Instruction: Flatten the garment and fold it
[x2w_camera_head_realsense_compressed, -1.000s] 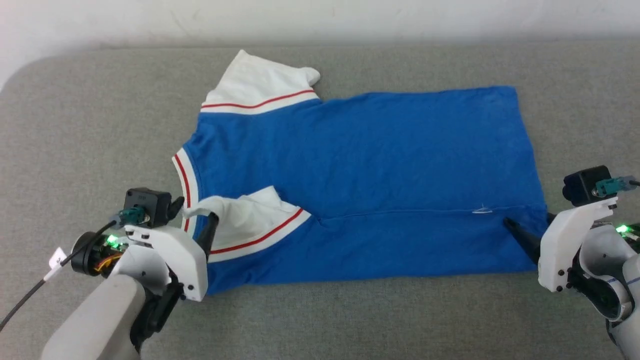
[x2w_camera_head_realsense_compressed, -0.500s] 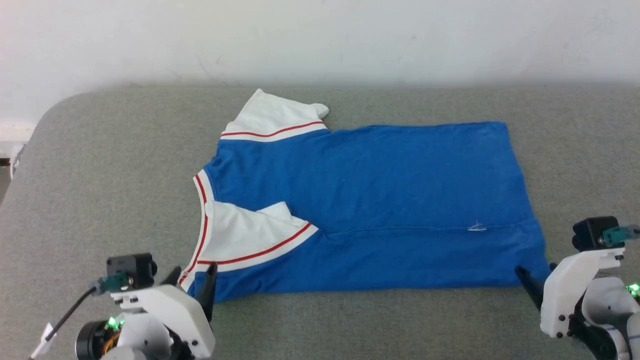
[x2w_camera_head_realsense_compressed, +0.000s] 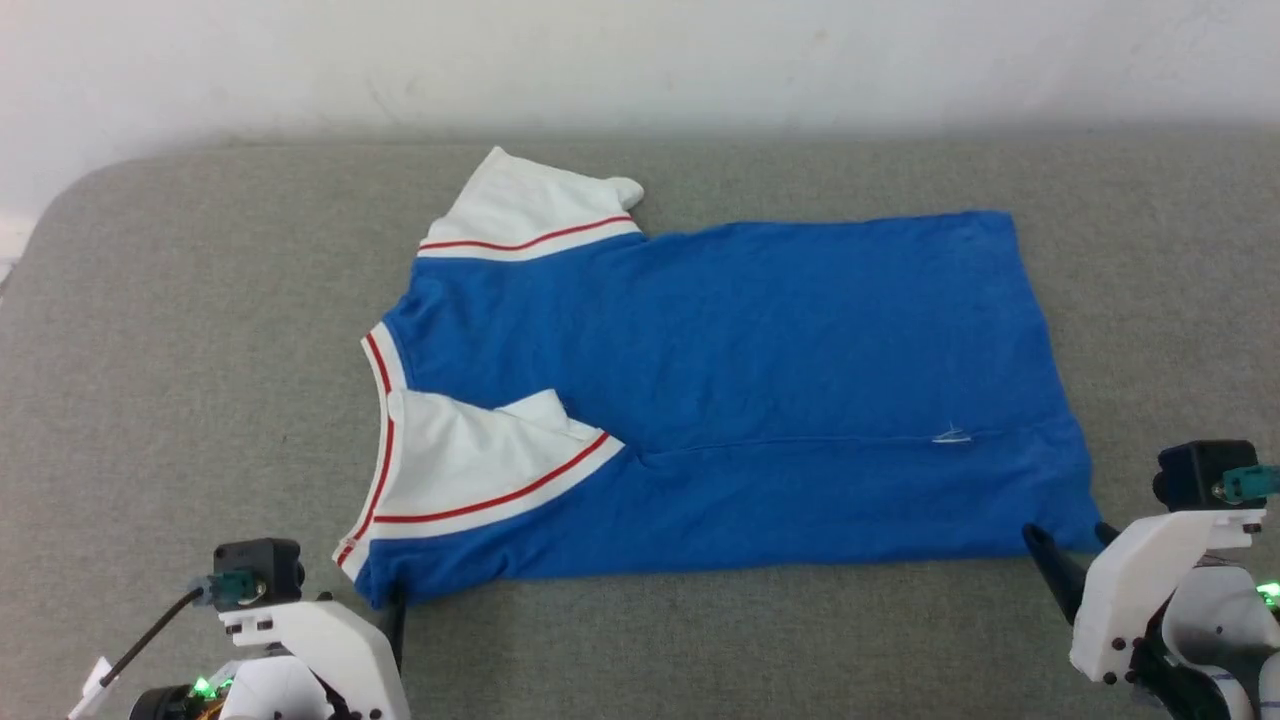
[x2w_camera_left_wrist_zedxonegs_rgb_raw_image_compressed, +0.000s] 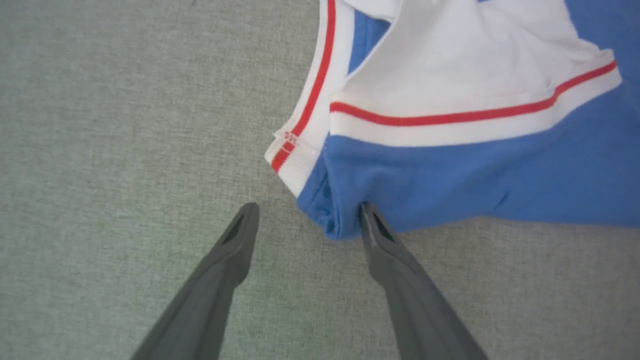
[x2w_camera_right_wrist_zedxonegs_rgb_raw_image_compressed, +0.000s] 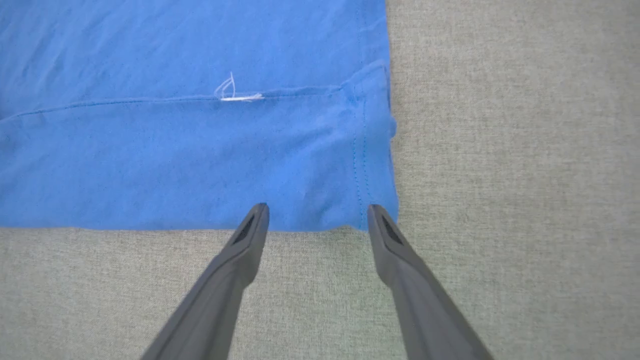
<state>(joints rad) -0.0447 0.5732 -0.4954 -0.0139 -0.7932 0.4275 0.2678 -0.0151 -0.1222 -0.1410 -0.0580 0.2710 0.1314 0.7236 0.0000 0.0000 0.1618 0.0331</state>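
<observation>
The garment (x2w_camera_head_realsense_compressed: 760, 370), a royal-blue T-shirt with white sleeves and red-striped trim, lies spread on the grey padded surface, collar to the left. Its near long edge is folded up over the body, and the near white sleeve (x2w_camera_head_realsense_compressed: 470, 465) lies flat on top. My left gripper (x2w_camera_left_wrist_zedxonegs_rgb_raw_image_compressed: 308, 210) stands open at the garment's near collar corner (x2w_camera_left_wrist_zedxonegs_rgb_raw_image_compressed: 325, 210); the right finger (x2w_camera_left_wrist_zedxonegs_rgb_raw_image_compressed: 380, 240) touches the blue edge, and nothing is gripped. At the near hem corner (x2w_camera_right_wrist_zedxonegs_rgb_raw_image_compressed: 370, 200) my right gripper (x2w_camera_right_wrist_zedxonegs_rgb_raw_image_compressed: 317, 209) is open too, with both tips at the fold edge. In the head view, the right gripper (x2w_camera_head_realsense_compressed: 1070, 545) sits at the lower right.
The grey padded surface (x2w_camera_head_realsense_compressed: 200, 350) runs wide on all sides of the garment and ends at a pale wall (x2w_camera_head_realsense_compressed: 640, 60) behind. Its rounded far-left corner (x2w_camera_head_realsense_compressed: 70, 200) shows. The far white sleeve (x2w_camera_head_realsense_compressed: 530, 205) sticks out toward the wall.
The head camera has shifted. Both grippers have drawn back to the garment's near edge. The near sleeve, raised by the left fingers a second ago, now lies flat.
</observation>
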